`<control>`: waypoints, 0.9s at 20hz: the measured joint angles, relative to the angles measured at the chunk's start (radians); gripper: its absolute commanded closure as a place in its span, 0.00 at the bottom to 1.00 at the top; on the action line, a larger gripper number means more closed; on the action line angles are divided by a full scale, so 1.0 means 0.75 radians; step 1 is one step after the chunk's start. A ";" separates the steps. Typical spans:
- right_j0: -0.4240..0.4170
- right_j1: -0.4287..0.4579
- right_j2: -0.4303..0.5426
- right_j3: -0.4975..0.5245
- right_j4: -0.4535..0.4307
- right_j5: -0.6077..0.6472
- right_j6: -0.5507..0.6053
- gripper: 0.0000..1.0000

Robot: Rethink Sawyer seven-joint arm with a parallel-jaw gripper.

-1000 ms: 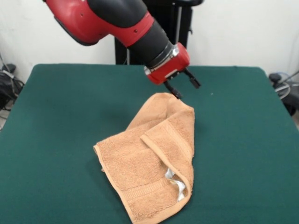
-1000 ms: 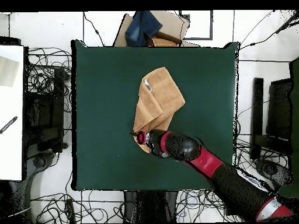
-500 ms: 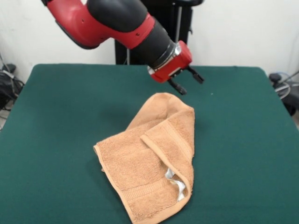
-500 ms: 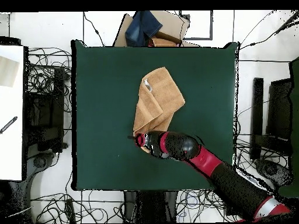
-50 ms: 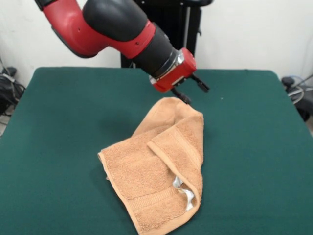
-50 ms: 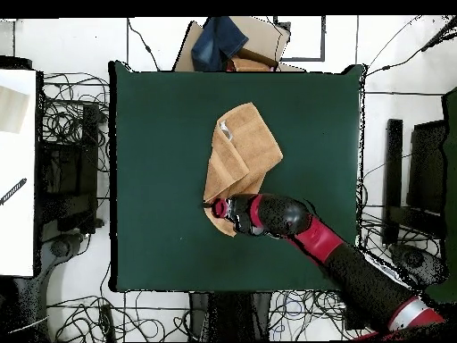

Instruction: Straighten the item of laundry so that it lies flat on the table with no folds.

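The item of laundry [image 5: 161, 166] [image 6: 239, 156], an orange-tan towel, lies crumpled on the green table [image 5: 58, 122] [image 6: 152, 134]. One side is folded over the rest, and a white label shows near the towel's front corner. My gripper [image 5: 194, 92] [image 6: 211, 208] hangs open just above the towel's far corner. Its black fingers are spread, the lower tip is close to the cloth, and nothing is held between them.
In the overhead view a cardboard box with a blue cloth [image 6: 223, 40] sits beyond the table's top edge. Cables lie on the floor all around. A white bench [image 6: 18, 170] stands at the left.
The gripper rose slightly and swung right half a second ago. It has now come back down and left to the towel's far corner. The towel has not moved.
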 measured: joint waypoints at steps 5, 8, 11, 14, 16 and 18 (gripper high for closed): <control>0.010 0.000 0.000 -0.031 0.000 0.000 0.000 0.00; 0.015 0.000 0.000 -0.047 0.000 0.000 0.000 0.00; 0.015 0.000 0.000 -0.054 0.000 0.000 0.000 0.00; 0.015 0.000 0.000 -0.054 0.000 0.000 0.000 0.00; 0.015 0.000 0.000 -0.054 0.003 0.000 0.000 0.00; 0.015 0.000 0.000 -0.054 0.005 0.001 0.000 0.00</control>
